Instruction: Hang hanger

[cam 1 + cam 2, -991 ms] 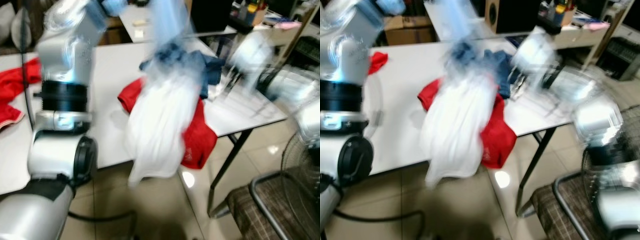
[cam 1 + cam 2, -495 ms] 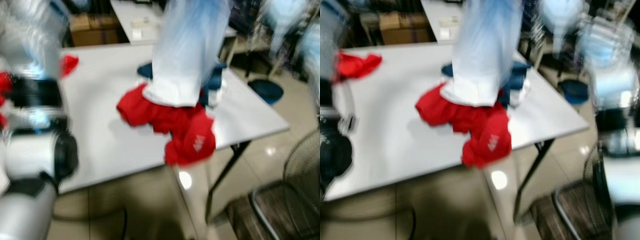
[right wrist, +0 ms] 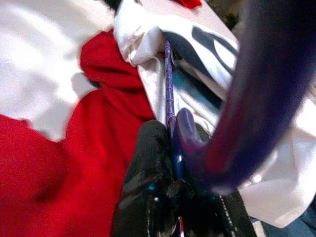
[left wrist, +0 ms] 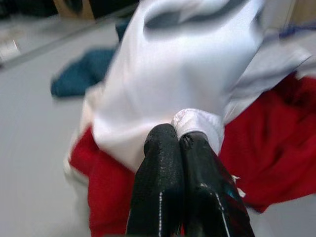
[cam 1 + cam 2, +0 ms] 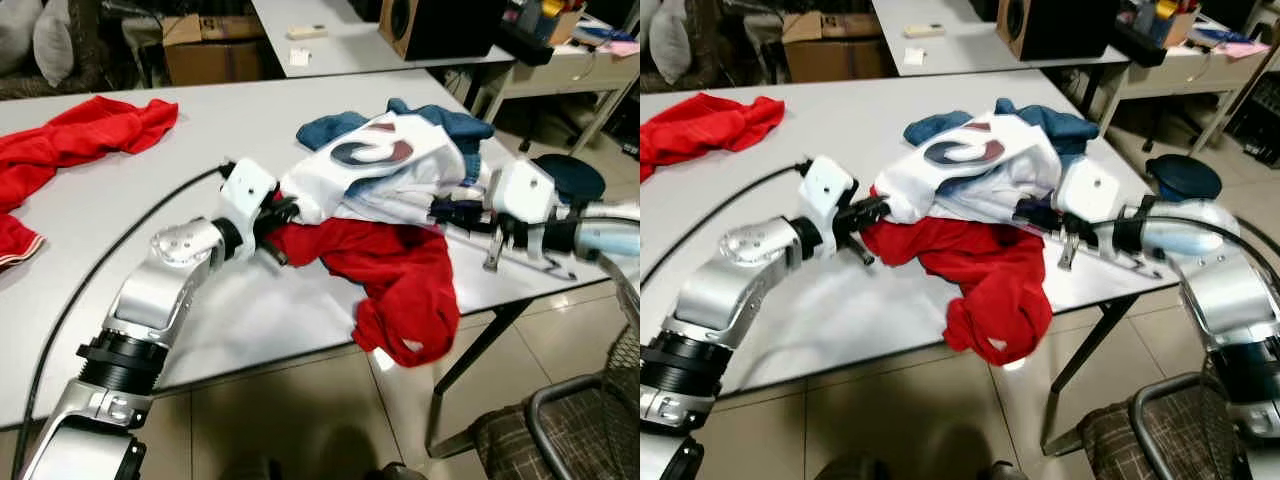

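A white shirt with a red and blue print lies on top of a red garment and a blue garment on the white table. My left gripper is at the shirt's left edge. In the left wrist view its fingers are shut on a fold of white hem. My right gripper is at the shirt's right side, shut on a purple hanger whose bar runs under the white cloth. The hanger's hook looms blurred close to the right wrist camera.
Another red cloth lies at the table's far left. A black cable trails across the table to my left arm. A plaid chair stands at the right front, a dark stool beyond it. A second table with a speaker stands behind.
The white shirt hung high in the air before; now it lies spread on the pile on the table, and both arms have come down to it. The camera also shifted.
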Robot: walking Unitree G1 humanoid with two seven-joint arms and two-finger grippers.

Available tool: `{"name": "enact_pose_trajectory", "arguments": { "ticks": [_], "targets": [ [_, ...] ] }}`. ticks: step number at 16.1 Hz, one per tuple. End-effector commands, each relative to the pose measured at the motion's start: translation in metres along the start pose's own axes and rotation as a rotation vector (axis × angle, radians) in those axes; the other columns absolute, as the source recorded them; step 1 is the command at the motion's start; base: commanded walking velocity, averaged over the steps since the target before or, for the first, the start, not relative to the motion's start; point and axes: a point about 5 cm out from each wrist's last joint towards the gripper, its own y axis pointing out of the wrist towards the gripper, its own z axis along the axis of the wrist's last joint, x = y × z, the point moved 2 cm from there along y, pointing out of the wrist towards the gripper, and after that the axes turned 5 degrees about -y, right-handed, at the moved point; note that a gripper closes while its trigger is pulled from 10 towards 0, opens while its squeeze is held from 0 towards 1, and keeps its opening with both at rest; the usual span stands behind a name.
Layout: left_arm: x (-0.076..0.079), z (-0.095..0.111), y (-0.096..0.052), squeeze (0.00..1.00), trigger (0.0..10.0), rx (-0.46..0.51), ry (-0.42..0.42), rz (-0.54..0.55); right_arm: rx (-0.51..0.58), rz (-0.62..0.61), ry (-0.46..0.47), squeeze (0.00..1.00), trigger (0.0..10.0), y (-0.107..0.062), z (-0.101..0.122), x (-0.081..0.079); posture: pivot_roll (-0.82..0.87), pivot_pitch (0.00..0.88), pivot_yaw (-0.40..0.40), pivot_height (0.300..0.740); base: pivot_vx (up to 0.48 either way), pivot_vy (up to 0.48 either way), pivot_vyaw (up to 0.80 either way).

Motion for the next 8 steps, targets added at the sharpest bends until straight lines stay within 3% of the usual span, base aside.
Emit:
{"name": "enact_pose_trajectory", "arguments": {
  "ticks": [1, 2, 3, 4, 8],
  "targets": [
    [0.001, -0.006, -0.001, 0.01, 10.0, -0.054, 0.030, -0.009, -0.009, 0.020, -0.028, 0.00, 10.0, -0.013, 0.005, -0.004, 0.03, 0.000, -0.013, 0.740, 0.000, 0.000, 0.00],
    [0.002, -0.018, -0.002, 0.89, 10.0, -0.108, 0.045, -0.004, -0.042, 0.064, -0.006, 0.00, 10.0, -0.023, 0.003, -0.016, 0.03, 0.000, -0.011, 0.740, 0.000, 0.000, 0.00],
    [0.003, -0.022, -0.004, 1.00, 10.0, -0.125, 0.029, -0.005, -0.048, 0.077, 0.006, 0.00, 10.0, -0.027, 0.005, -0.020, 0.03, 0.000, -0.011, 0.740, 0.000, 0.000, 0.00],
    [0.001, -0.023, -0.005, 1.00, 10.0, -0.134, -0.007, 0.000, -0.060, 0.113, 0.051, 0.00, 10.0, -0.044, 0.011, -0.026, 0.02, 0.000, -0.006, 0.740, 0.000, 0.000, 0.00],
    [-0.014, -0.027, -0.008, 1.00, 10.0, -0.150, 0.000, 0.072, -0.107, 0.122, 0.088, 0.00, 10.0, -0.076, 0.016, -0.024, 0.02, 0.000, 0.005, 0.740, 0.000, 0.000, 0.00]
  ]
}}
